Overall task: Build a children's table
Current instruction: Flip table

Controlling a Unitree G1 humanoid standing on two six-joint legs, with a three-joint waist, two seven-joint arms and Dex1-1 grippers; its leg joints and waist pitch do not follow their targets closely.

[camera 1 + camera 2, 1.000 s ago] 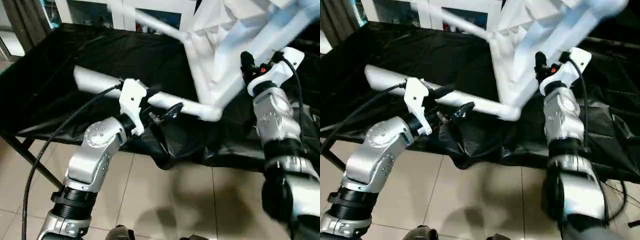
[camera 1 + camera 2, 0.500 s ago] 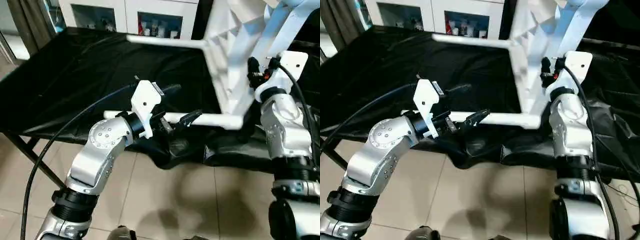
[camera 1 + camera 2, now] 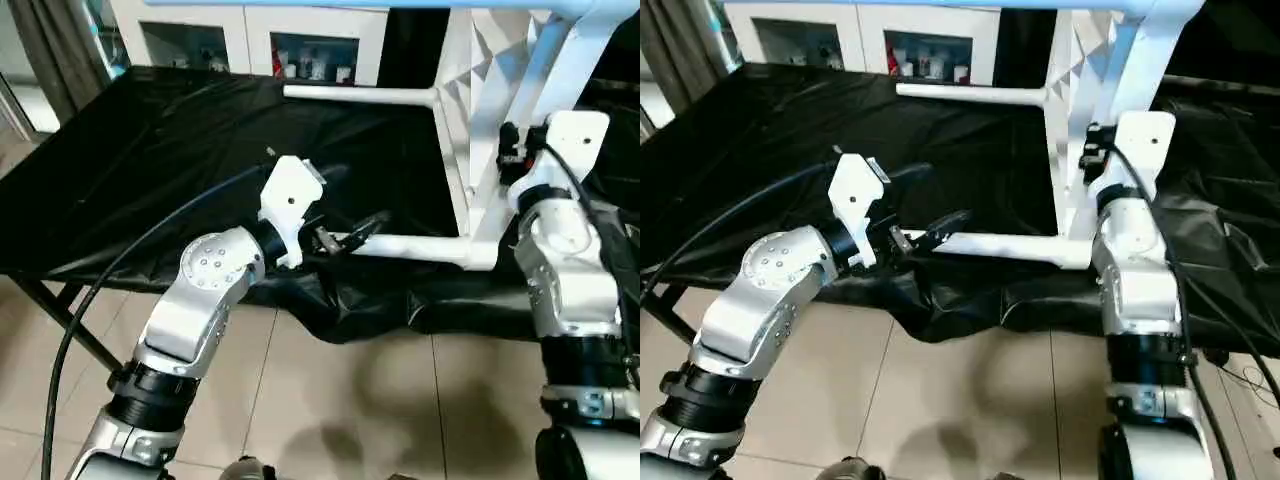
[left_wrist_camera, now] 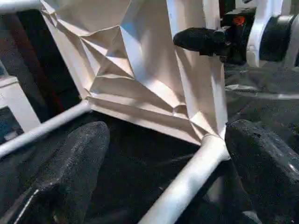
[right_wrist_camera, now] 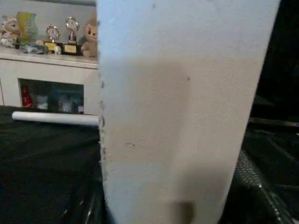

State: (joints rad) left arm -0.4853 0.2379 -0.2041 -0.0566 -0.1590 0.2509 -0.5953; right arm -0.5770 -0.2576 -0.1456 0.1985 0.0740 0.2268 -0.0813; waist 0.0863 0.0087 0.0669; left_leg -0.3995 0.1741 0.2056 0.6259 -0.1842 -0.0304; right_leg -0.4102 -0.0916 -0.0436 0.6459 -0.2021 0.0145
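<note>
Black sheeting (image 3: pixel 150 150) covers the bench before a white cabinet (image 3: pixel 250 30) (glass-fronted). Children's table (image 3: pixel 470 120) stands tipped there; right gripper (image 3: pixel 510 155) clamps it, left gripper (image 3: pixel 345 232) spread wide around one leg (image 3: pixel 420 248).

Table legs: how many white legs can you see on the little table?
3. One leg lies low over the black cloth, reaching toward the left end effector. One leg sticks out farther back. One leg runs level across the top of the view. A fourth may be hidden.
</note>
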